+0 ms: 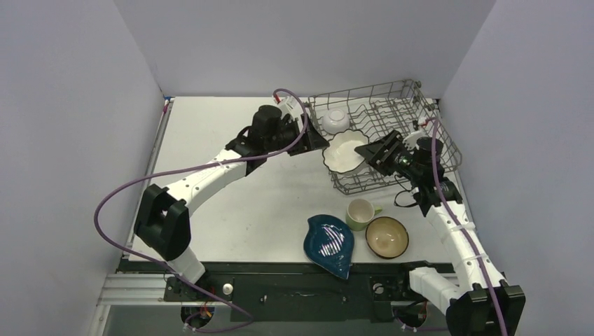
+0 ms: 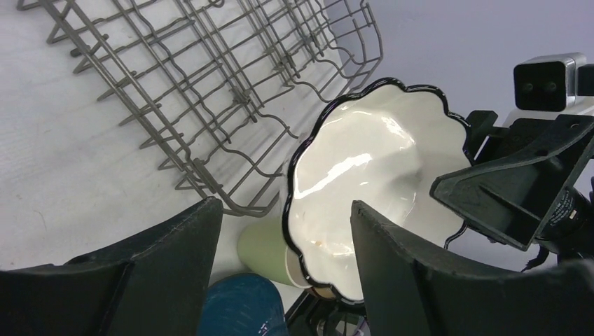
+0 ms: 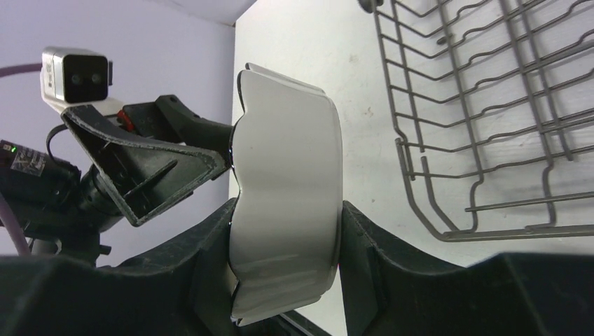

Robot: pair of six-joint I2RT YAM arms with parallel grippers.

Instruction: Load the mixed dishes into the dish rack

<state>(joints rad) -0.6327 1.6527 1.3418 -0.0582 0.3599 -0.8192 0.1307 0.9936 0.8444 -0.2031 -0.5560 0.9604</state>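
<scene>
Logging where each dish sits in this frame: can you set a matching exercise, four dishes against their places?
Dishes:
1. small white bowl
2. white scalloped plate
3. pale green mug
4. dark blue leaf dish

Places:
A. lying at the near edge of the table
B. inside the dish rack
C. between the fingers of the right gripper
D. upright on the table, just in front of the rack

Pairs: 1-B, 2-C, 3-D, 4-A

No readable text, labels or numbers anywhere.
</scene>
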